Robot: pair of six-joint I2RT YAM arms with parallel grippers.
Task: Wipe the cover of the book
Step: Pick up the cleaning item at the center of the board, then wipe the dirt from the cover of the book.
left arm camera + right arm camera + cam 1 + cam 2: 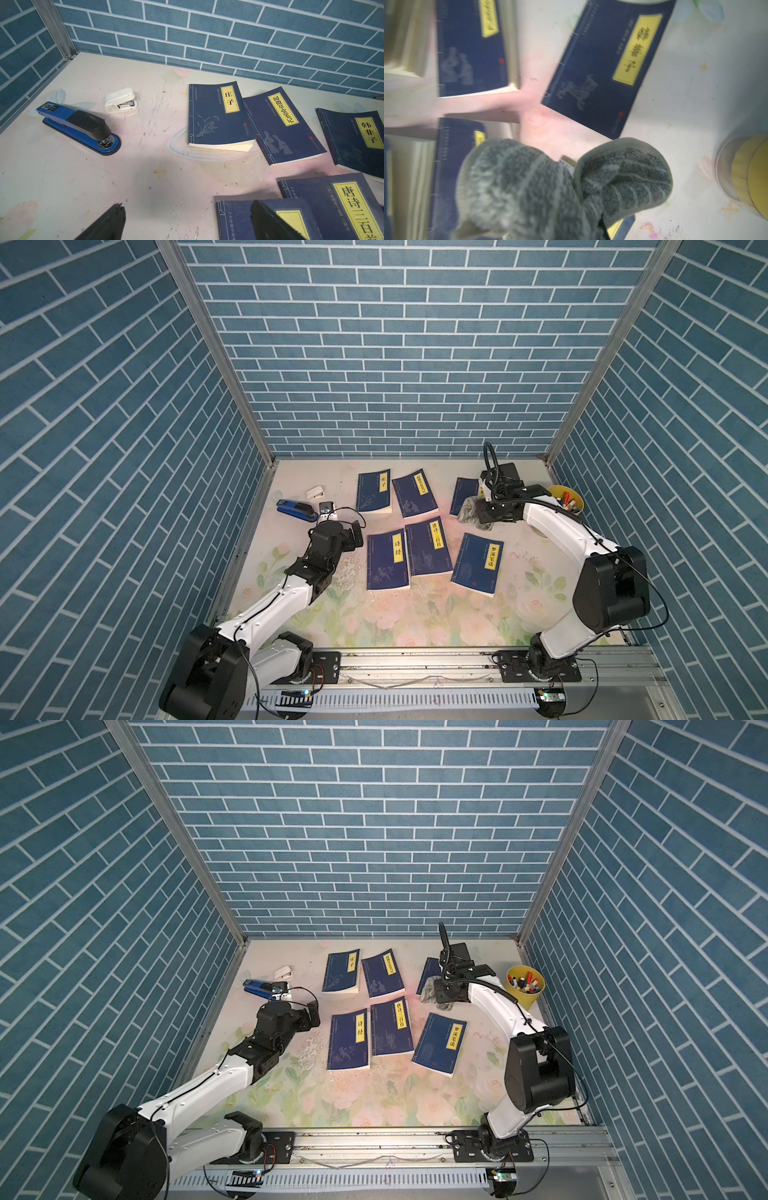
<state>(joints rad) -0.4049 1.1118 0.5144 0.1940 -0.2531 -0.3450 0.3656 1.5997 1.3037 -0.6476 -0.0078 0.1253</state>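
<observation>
Several navy books with yellow title labels lie flat on the table. The far-right book (464, 491) (602, 68) is partly hidden by my right arm in both top views. My right gripper (478, 515) hangs just in front of it, shut on a bunched grey striped cloth (468, 508) (430, 988) (550, 187) that hides its fingers. My left gripper (354, 536) (187, 220) is open and holds nothing. It hovers at the left edge of the near-left book (387, 560) (234, 220).
Other books lie at the back (374, 491) (415, 494), in the middle (428, 547) and near right (478, 564). A blue stapler (296, 510) and a small white stapler (316, 492) sit back left. A yellow cup of pens (567, 497) stands at the right wall.
</observation>
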